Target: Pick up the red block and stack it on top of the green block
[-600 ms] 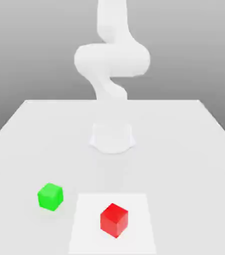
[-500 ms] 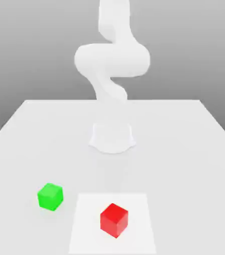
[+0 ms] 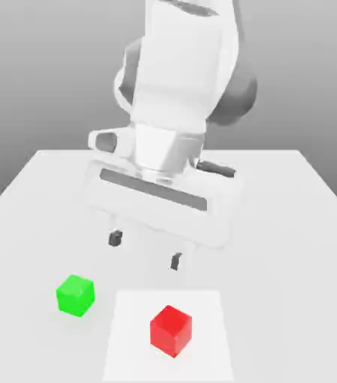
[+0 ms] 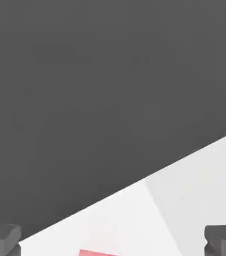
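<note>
In the hand view the red block (image 4: 97, 252) is cut by the picture's edge, only a pale sliver showing, and both dark fingertips (image 4: 2, 239) are cropped; in the exterior view the arm's upper part runs past the frame

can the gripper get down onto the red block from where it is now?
Probably yes. The gripper is open and hangs above the table, behind the red block in the exterior view. Nothing stands between them, and the green block sits apart toward the exterior view's left, clear of a descent.
</note>
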Robot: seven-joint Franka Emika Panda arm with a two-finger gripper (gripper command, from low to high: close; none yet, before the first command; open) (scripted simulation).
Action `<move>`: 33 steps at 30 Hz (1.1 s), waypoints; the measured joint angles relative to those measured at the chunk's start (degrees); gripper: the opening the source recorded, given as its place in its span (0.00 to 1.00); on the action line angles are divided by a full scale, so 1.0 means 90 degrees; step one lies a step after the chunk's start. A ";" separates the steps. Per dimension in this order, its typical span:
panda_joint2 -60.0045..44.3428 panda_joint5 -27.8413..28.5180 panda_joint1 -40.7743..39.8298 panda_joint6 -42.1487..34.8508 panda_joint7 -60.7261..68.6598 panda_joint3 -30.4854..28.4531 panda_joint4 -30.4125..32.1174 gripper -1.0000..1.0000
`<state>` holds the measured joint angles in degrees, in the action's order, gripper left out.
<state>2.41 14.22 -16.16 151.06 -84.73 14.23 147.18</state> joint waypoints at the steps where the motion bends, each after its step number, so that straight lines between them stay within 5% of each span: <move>1: -0.0190 -0.0106 -0.0003 0.0126 -0.0079 0.0006 0.0091 0.50; 6: -0.0981 -0.0932 0.0004 0.0747 -0.0122 0.0165 0.0440 0.50; 14: -0.2191 -0.0214 0.0478 0.1728 -0.0711 -0.0474 0.0281 0.50; 15: -0.2279 -0.0151 0.0538 0.1798 -0.0758 -0.0546 0.0270 0.00; 22: -0.2263 -0.0149 0.0529 0.1800 -0.0766 -0.0535 0.0271 0.00; 33: -0.0755 -0.1151 -0.0129 0.0616 -0.0583 -0.0156 0.0631 0.00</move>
<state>-4.38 3.86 -17.32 156.60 -89.98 12.83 152.86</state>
